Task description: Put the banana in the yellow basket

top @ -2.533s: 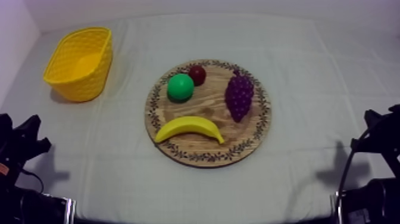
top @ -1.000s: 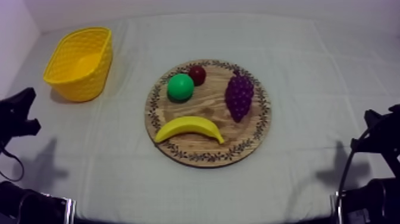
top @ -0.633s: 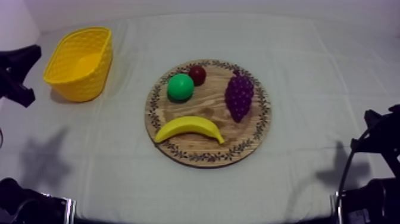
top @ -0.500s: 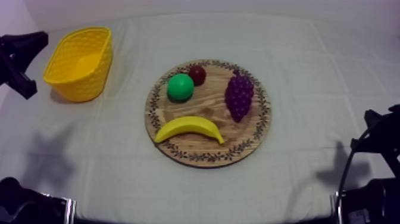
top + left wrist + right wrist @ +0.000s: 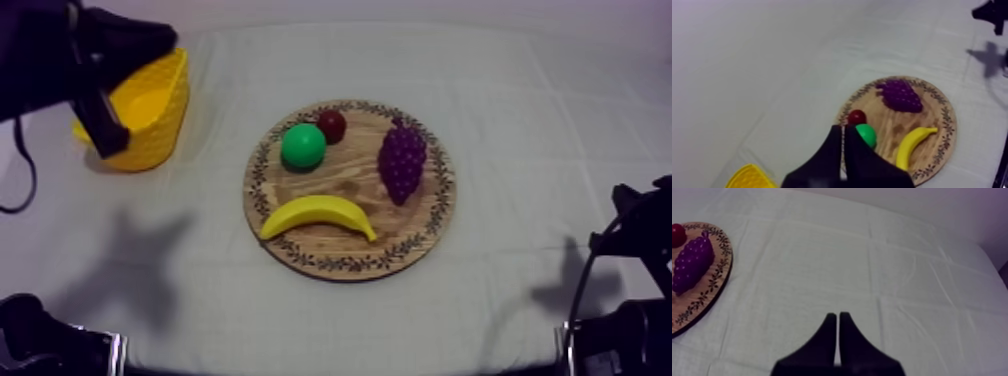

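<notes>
The yellow banana [image 5: 318, 214] lies on the near side of the round wooden board [image 5: 350, 262], curved ends toward me. My left gripper [image 5: 165, 38] hangs high over the yellow basket [image 5: 150, 110] at the far left, well away from the banana. In the left wrist view its fingers [image 5: 843, 134] lie together as a narrow wedge, with the banana [image 5: 912, 146] on the board [image 5: 944, 117] beyond them. My right gripper [image 5: 640, 215] rests low at the right side, shut [image 5: 837, 317] on nothing.
On the board also sit a green round fruit [image 5: 303, 146], a small red fruit [image 5: 331, 125] and purple grapes [image 5: 402, 160]. Bare cloth [image 5: 210, 260] lies between basket and board. The grapes [image 5: 692, 263] lie left of my right gripper.
My left arm has risen from the table's lower left and swung up and right, now over the basket. The fruit, board, basket and right arm have not moved.
</notes>
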You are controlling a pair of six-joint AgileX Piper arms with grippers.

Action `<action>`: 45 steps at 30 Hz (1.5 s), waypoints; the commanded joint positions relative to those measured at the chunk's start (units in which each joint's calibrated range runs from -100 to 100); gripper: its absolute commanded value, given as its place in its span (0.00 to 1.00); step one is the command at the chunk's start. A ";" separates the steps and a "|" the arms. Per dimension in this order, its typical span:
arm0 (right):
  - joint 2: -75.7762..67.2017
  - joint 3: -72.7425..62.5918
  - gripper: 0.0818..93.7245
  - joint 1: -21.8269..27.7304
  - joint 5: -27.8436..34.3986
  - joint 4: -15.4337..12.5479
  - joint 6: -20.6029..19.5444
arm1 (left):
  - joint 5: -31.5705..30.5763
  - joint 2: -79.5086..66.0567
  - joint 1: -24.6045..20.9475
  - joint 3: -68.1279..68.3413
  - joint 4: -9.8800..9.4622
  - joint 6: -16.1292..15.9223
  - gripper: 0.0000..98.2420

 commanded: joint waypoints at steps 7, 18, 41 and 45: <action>-0.02 0.02 0.00 0.01 0.00 0.01 0.01 | -3.78 8.17 3.92 4.12 -0.86 1.20 0.01; -0.02 0.02 0.00 0.01 0.00 0.01 0.01 | -4.50 15.28 5.67 8.73 -3.49 5.41 0.02; -0.02 0.02 0.00 0.01 0.00 0.01 0.01 | -5.74 17.98 4.63 13.20 -3.63 6.67 0.81; -0.02 0.02 0.00 0.01 0.00 0.01 0.01 | -5.74 18.78 4.73 13.40 -3.64 6.89 0.82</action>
